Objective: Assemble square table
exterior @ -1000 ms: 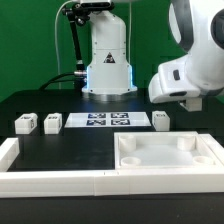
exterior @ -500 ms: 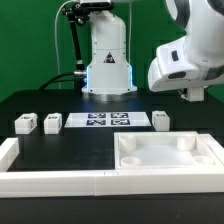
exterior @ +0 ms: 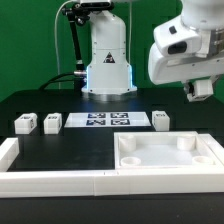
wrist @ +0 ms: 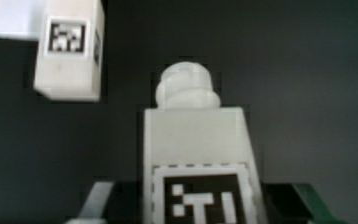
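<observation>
Square table slab (exterior: 165, 152) is seen lying flat on the desk (exterior: 90, 142), well below the end effector (wrist: 194, 200) and slightly toward the exterior view's left of it, with its raised rim and corner sockets facing up. The end effector is partly closed, and a leg block (wrist: 194, 125) is clamped between its fingers at the marker-tagged end. In the wrist view the long axis of this block is seen at right angles to the line between the two fingers, with the narrower rounded tip pointing away from the tagged end. A loose leg block (exterior: 162, 119) is seen on the desk below the end effector and toward the exterior view's left of it, just beyond the slab's far rim. Two more leg blocks (exterior: 38, 123) lie far off toward the exterior view's left. The coming move is judged to depend on the height gap. The held block would have to be lowered toward a corner socket, rounded tip turned toward the slab.
</observation>
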Controlling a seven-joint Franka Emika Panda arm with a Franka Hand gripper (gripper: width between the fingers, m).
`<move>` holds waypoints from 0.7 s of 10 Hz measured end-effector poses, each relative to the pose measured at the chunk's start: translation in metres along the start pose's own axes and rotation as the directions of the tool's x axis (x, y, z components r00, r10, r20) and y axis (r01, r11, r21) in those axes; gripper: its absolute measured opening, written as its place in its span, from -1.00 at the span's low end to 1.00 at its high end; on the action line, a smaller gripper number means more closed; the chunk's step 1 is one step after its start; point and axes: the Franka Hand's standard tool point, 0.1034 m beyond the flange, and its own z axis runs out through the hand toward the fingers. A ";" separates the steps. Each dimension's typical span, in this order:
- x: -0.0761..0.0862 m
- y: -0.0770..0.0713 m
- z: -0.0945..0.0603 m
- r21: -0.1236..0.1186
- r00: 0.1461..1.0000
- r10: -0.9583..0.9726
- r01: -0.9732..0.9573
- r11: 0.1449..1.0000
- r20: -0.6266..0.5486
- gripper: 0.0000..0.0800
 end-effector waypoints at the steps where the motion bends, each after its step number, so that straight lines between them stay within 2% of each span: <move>1: 0.000 -0.002 -0.007 -0.004 0.998 -0.001 0.000 1.000 -0.060 -0.28; 5: 0.007 0.001 -0.005 -0.012 0.947 -0.013 0.010 1.000 -0.320 -0.28; 7: 0.022 0.012 -0.007 -0.021 0.880 -0.034 0.027 0.999 -0.474 -0.28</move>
